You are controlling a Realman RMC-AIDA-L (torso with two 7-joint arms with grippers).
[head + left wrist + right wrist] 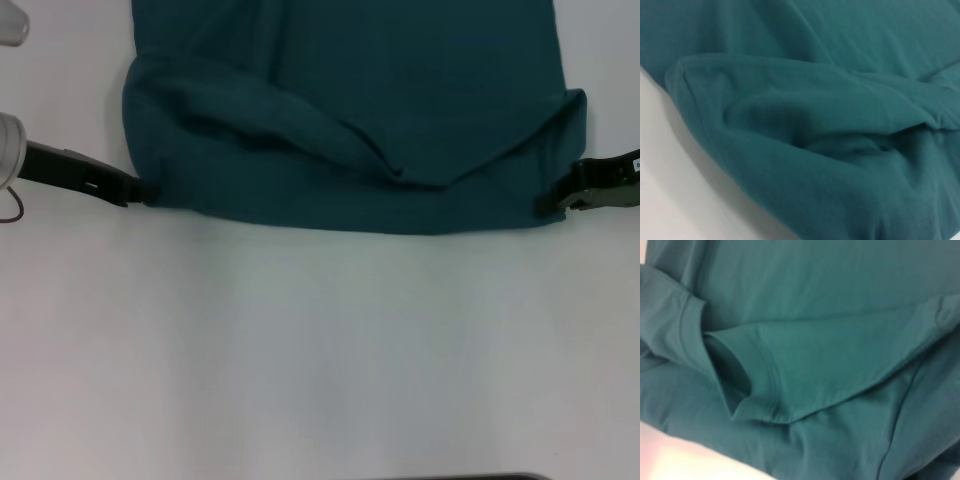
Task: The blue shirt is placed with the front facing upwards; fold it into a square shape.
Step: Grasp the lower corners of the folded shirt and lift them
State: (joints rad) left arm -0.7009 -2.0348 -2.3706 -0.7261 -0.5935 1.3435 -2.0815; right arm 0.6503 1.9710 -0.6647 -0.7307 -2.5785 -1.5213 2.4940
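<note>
The blue shirt (350,100) lies across the far part of the white table (320,350), plain teal with no lettering showing. Its near part is doubled over, with a sagging crease in the middle. My left gripper (145,190) is at the near left corner of the cloth and my right gripper (552,203) is at the near right corner. Each is shut on the fabric's edge. The left wrist view is filled by the blue shirt (830,125) in soft folds, with a stitched hem. In the right wrist view a sleeve opening (760,380) lies folded over the body.
Bare white tabletop spreads between the shirt's near edge and me. A white rounded part of my left arm shows at the far left corner. A thin dark strip (470,477) runs along the nearest edge.
</note>
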